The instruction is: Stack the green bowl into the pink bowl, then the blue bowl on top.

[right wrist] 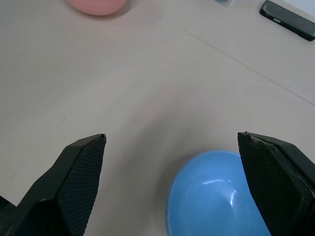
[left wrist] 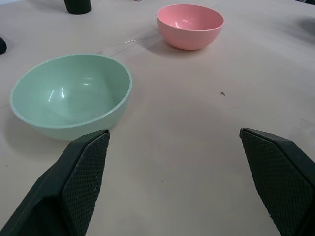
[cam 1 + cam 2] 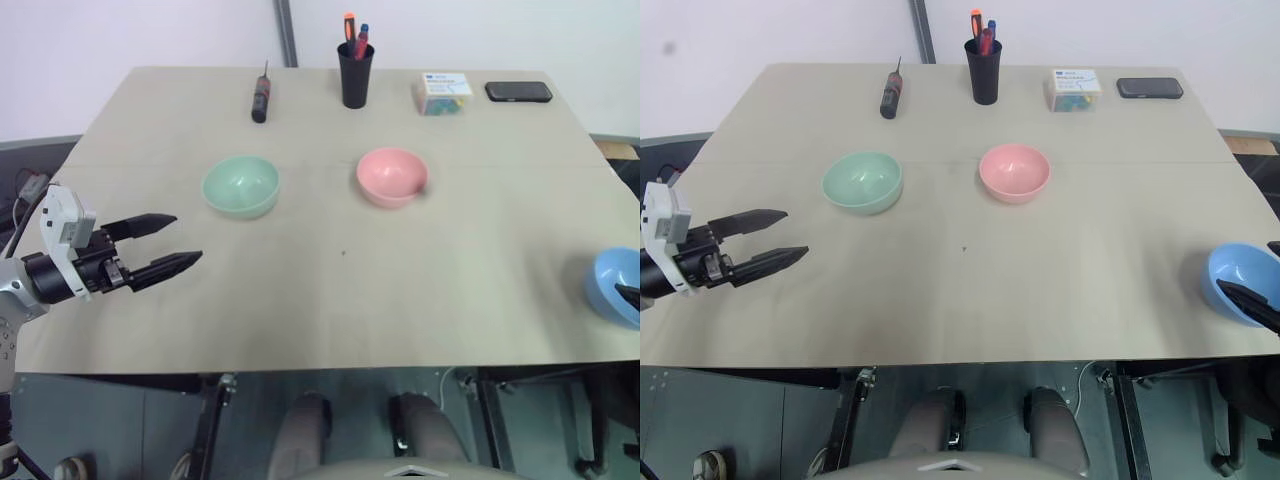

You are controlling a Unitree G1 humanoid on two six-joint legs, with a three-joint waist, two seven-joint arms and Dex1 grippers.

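Note:
The green bowl [image 3: 240, 185] stands upright on the left half of the table, and the pink bowl [image 3: 392, 176] stands upright to its right, near the middle. Both are empty. My left gripper [image 3: 188, 238] hovers open over the table's left front, short of the green bowl [image 2: 71, 96], with nothing between its fingers. The blue bowl [image 3: 1240, 278] sits at the table's right front edge. My right gripper [image 1: 171, 136] is open above the blue bowl's right rim, holding nothing.
Along the far edge of the beige table [image 3: 330, 300] lie a screwdriver [image 3: 261, 98], a black cup with pens [image 3: 355, 75], a small clear box [image 3: 443, 93] and a black phone [image 3: 518, 91].

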